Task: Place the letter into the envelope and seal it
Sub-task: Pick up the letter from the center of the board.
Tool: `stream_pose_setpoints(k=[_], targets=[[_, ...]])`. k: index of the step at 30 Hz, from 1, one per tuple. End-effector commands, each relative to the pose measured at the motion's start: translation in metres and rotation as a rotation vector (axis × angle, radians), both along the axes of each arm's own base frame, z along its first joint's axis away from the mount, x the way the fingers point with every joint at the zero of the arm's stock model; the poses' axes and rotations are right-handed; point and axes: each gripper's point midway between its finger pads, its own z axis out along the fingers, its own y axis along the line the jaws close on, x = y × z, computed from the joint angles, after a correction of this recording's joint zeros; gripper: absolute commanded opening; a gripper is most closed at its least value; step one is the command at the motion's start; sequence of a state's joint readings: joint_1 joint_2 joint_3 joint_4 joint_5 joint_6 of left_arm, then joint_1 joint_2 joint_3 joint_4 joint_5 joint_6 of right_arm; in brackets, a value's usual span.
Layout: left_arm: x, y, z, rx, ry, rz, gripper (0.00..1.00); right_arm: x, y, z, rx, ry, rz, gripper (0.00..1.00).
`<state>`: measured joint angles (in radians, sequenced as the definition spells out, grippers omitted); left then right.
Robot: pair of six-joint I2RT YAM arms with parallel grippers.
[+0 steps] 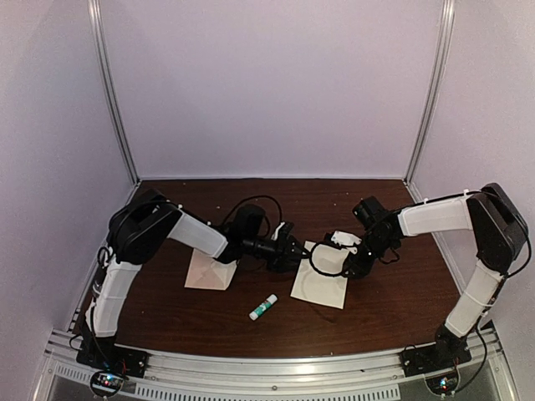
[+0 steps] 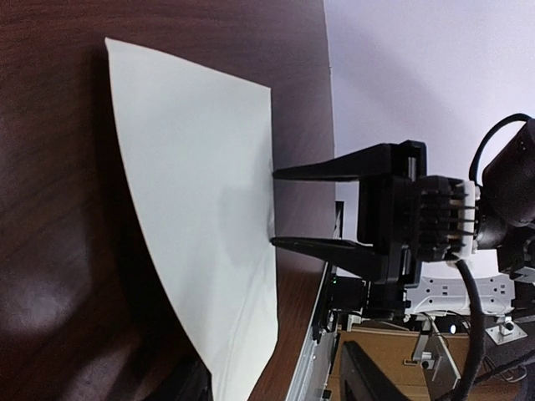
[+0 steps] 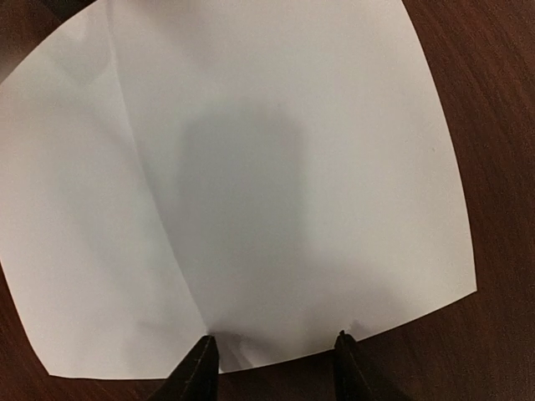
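The letter [image 1: 322, 286], a pale sheet with a faint crease, lies on the dark wood table right of centre. My right gripper [image 1: 351, 266] is open, with both fingertips [image 3: 205, 352] resting on the sheet's edge [image 3: 276, 251]. In the left wrist view those same tips [image 2: 277, 173] touch the sheet's far edge. My left gripper [image 1: 294, 253] is open at the letter's left side, and the sheet's near corner [image 2: 242, 368] lies between its jaws. The envelope [image 1: 209, 270], with a raised triangular flap, lies under the left arm.
A white glue stick with a green label [image 1: 263, 307] lies in front, between the two papers. An aluminium rail [image 1: 267, 363] runs along the table's near edge. Pale walls close in the back and both sides.
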<state>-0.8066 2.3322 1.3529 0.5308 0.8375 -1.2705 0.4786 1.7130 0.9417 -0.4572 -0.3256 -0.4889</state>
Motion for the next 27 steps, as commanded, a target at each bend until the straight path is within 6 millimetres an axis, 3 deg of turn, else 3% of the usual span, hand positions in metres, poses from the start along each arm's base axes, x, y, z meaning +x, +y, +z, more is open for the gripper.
stream_pose_setpoints(k=[1, 16, 22, 27], targets=[[0.007, -0.013, 0.009, -0.067, -0.020, -0.015, 0.50, -0.015, 0.001, -0.010, -0.008, 0.055, 0.004, 0.47], [0.019, -0.021, 0.006, -0.045, -0.066, -0.002, 0.19, -0.015, 0.002, 0.004, 0.021, 0.019, 0.004, 0.48], [0.022, -0.021, 0.008, -0.028, -0.121, -0.013, 0.09, -0.008, -0.003, 0.035, 0.095, -0.014, -0.031, 0.48], [0.022, -0.020, 0.027, -0.006, -0.235, -0.064, 0.09, 0.013, -0.031, 0.088, 0.251, -0.005, -0.122, 0.50]])
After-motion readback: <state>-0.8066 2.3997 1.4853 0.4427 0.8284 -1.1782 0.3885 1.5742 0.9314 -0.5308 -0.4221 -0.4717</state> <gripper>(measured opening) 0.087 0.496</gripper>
